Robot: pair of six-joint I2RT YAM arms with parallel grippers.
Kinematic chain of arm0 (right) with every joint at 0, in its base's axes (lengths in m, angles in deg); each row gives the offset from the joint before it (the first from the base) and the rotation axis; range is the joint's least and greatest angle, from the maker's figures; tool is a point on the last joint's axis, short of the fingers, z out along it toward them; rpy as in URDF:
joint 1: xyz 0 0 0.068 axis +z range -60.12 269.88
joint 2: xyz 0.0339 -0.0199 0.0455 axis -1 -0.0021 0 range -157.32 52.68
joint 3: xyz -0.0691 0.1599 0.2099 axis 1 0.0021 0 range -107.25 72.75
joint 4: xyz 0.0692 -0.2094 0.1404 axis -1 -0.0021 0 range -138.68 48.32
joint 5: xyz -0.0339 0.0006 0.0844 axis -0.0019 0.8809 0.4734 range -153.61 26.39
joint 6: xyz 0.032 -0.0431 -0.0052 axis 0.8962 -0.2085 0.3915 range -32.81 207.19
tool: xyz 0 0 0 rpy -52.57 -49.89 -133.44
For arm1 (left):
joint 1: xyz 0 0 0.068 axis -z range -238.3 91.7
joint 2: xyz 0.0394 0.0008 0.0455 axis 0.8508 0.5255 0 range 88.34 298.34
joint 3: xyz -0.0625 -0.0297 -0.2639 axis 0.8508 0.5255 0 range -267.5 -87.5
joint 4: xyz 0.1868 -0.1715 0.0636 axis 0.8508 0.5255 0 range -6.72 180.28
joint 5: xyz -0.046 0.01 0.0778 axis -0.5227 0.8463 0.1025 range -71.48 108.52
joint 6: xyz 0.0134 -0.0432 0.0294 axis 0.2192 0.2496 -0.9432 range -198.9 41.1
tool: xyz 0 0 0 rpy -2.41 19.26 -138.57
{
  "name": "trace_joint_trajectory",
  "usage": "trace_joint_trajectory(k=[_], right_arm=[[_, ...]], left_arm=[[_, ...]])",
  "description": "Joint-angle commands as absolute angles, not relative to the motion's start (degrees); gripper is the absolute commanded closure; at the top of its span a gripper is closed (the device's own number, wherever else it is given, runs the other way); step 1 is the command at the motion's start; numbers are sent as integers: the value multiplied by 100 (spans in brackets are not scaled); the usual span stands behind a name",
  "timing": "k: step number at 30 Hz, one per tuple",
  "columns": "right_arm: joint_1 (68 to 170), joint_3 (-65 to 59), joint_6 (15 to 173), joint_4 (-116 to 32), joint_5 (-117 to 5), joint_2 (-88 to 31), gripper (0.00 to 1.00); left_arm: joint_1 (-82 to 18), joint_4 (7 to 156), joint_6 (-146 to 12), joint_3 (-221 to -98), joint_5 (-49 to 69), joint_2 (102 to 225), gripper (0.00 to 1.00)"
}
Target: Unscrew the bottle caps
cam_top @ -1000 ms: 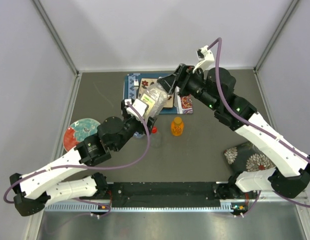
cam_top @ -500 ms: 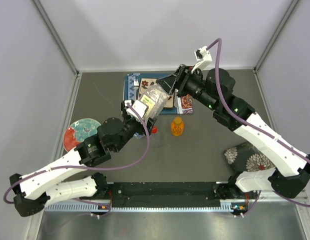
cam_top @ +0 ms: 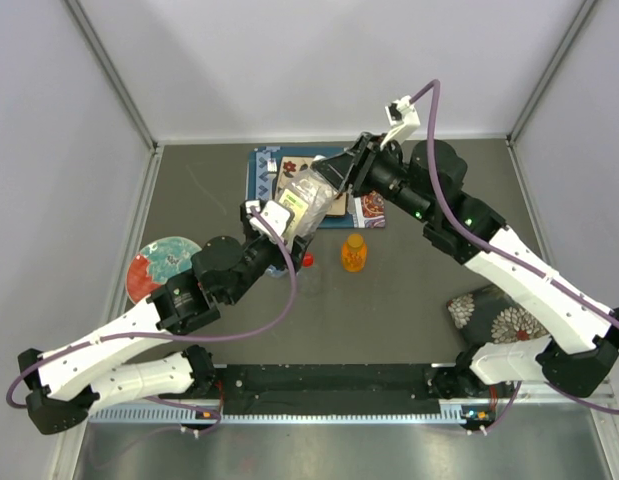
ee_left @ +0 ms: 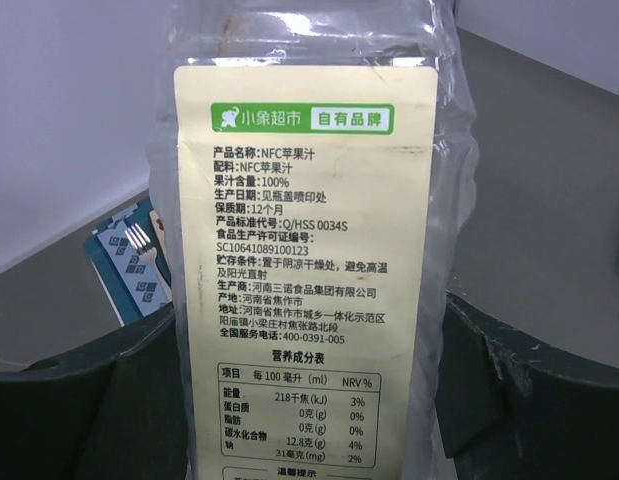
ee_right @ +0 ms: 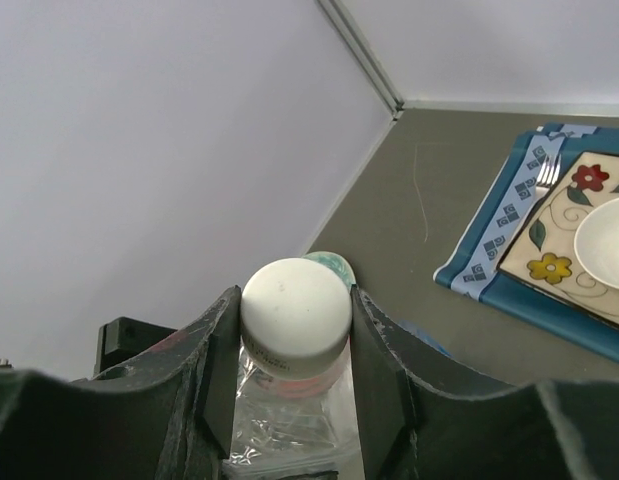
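Glossy clear plastic bottle, smooth paper label; matt white plastic cap; matt grey tabletop.

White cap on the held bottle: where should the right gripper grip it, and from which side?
Grip the white cap by its round side wall, coming end-on along the axis of the clear bottle. The left gripper clamps the bottle's body and leaves the cap end free, so the right gripper can set one finger on each side, as it does now, and twist.

Blue mat, teal dish, floral pad
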State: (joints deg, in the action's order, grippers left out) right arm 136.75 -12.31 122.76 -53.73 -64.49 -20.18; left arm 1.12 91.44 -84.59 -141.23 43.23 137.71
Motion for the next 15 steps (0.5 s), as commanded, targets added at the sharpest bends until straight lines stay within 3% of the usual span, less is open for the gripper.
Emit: trace_joint_trajectory(k=[1, 9, 15], right_arm=[[13699, -1119, 12059, -5065, -6089, -1860, 100], [13699, -882, 10926, -4722, -4359, -1448, 100], [13690, -478, 10064, -4687, -3392, -807, 100]], left_arm=[[138, 8627, -8444, -14076, 3744, 13554, 69], [94, 8934, -7926, -14410, -242, 13633, 69], [-125, 8811, -7425, -14630, -1566, 13686, 71]])
